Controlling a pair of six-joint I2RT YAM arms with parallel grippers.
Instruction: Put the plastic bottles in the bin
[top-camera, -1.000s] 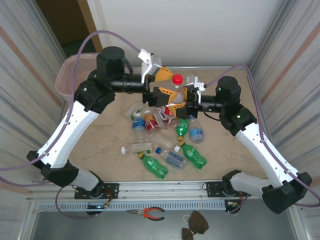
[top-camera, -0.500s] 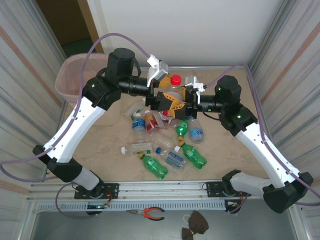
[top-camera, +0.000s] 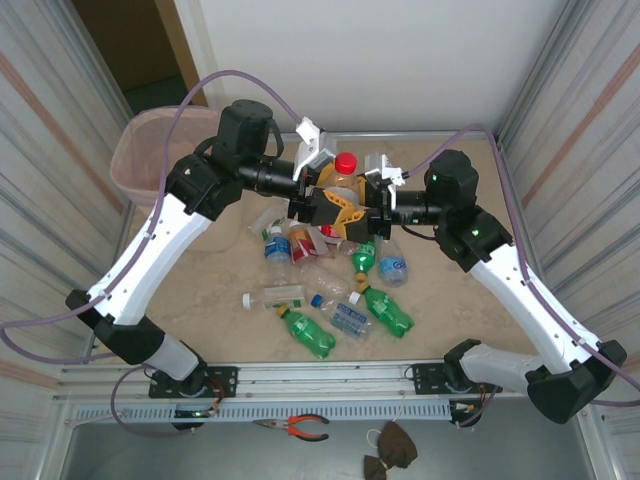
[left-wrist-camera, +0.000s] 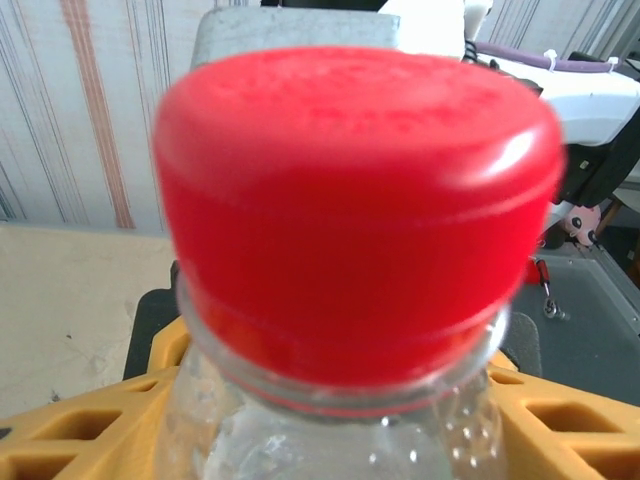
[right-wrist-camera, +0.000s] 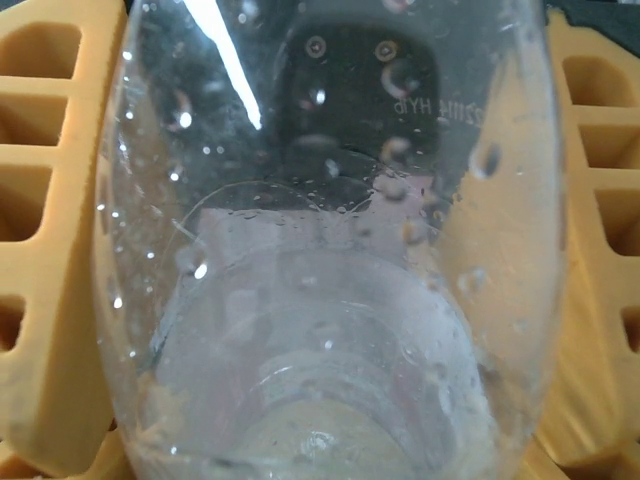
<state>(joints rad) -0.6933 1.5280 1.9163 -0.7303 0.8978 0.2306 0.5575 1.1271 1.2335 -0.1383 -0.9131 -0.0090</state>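
The red-capped bottle (top-camera: 346, 166) hangs in the upper middle of the top view, clear of the table (top-camera: 205, 290), and is gripped by the right gripper while the left is still closing on it. The left gripper (top-camera: 332, 206) comes in from the left and the right gripper (top-camera: 367, 212) from the right. In the left wrist view the smooth, round red cap (left-wrist-camera: 355, 200) sits close and blurred. Below it, ribbed yellow fingers (left-wrist-camera: 70, 440) lie against either side of the clear neck, so this gripper is still closing on the bottle. In the right wrist view the bottle's curved, droplet-speckled body is pressed between that gripper's blocky yellow fingers (right-wrist-camera: 45, 200), a firm hold at middling width. The bin (top-camera: 145, 150), round-cornered and pale pink, stands in the upper-left corner, tight against the corrugated wall (top-camera: 50, 220) and just behind the left arm's upper joint. The other plastic bottles (top-camera: 330, 290) lie in a loose heap at the centre of the frame, directly below the two grippers. They include two glossy green ones (top-camera: 308, 335) nearest the bottom and clear ones with blue labels. The table is matt, beige and marbled. It is bare to the left and right of the heap, and ribbed walls hem it in on both sides.
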